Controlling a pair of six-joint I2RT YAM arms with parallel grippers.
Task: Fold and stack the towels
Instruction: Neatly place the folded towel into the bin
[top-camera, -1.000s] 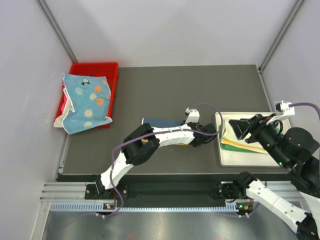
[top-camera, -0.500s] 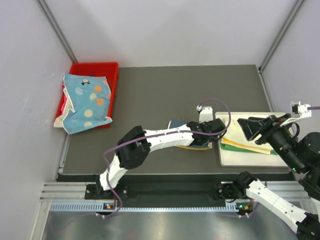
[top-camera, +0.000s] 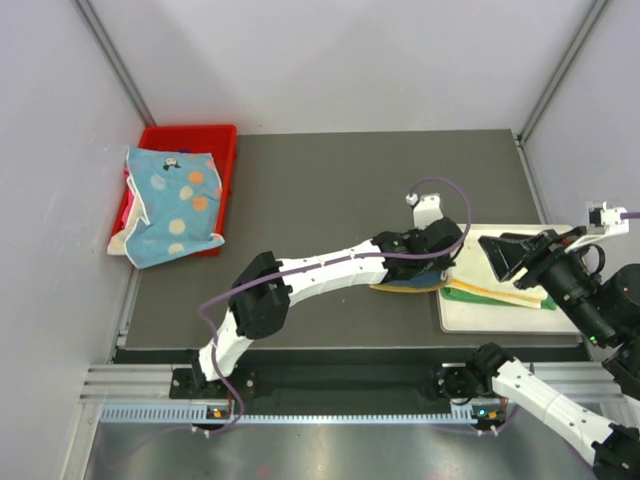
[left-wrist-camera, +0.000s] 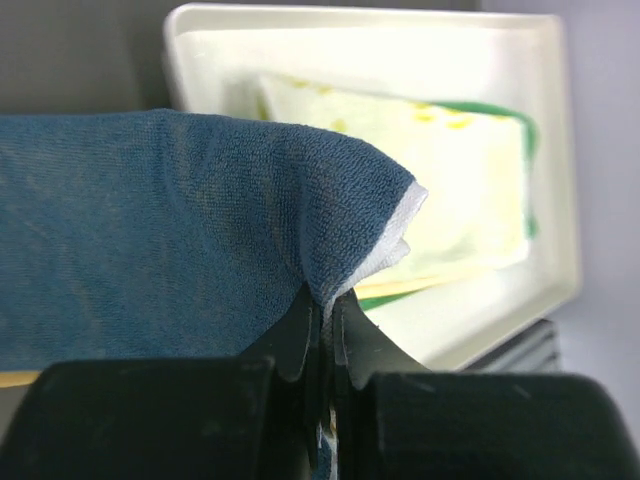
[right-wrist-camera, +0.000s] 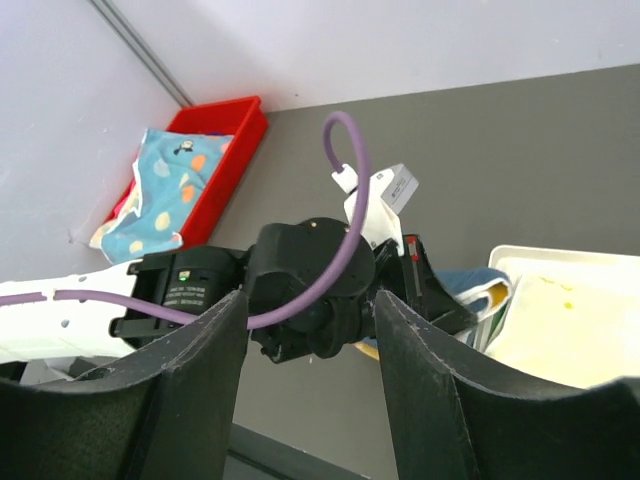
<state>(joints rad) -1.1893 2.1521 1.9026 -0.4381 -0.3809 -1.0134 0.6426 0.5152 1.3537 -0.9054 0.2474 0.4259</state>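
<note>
The left gripper (left-wrist-camera: 325, 300), jaws closed, is pinching a folded edge of the dark blue soft terry towel (left-wrist-camera: 150, 230) just left of the white flat plastic tray (left-wrist-camera: 370, 25). On the tray a folded yellow pastel-patterned towel (left-wrist-camera: 440, 180) is lying on a plain green towel (left-wrist-camera: 527, 170). The right gripper (right-wrist-camera: 310, 305) is hovering above the tray, part-open and empty. The blue cloth looks light and limp, so it is probably drooping away from the pinch. Gripping both layers at the fold seems safest.
</note>
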